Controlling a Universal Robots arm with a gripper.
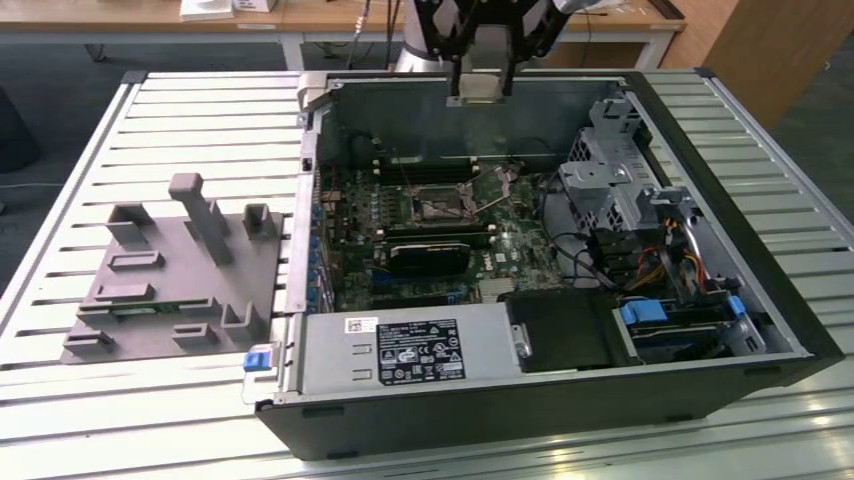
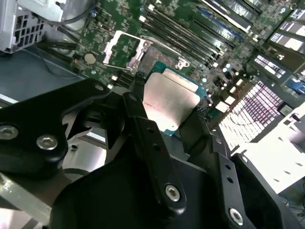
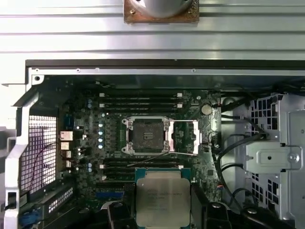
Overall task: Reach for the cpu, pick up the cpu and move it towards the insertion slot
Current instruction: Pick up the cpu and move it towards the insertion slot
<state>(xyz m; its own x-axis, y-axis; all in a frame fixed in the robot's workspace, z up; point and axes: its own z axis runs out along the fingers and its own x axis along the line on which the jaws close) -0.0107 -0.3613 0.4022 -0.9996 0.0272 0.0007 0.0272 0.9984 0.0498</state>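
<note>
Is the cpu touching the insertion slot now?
Apart. In the first wrist view the cpu, held between the gripper fingers, sits away from the insertion slot, with board showing between them.

- Open computer case (image 1: pixel 747 330) lies on the slatted table (image 1: pixel 80 420).
- Grey fixture block (image 1: pixel 174 275) sits beside the case, near the table's edge at the exterior view's left.
- Power supply (image 1: pixel 400 352) fills the case's near corner.
- Drive cage (image 1: pixel 607 190) stands along the case's side at the exterior view's right.
</note>
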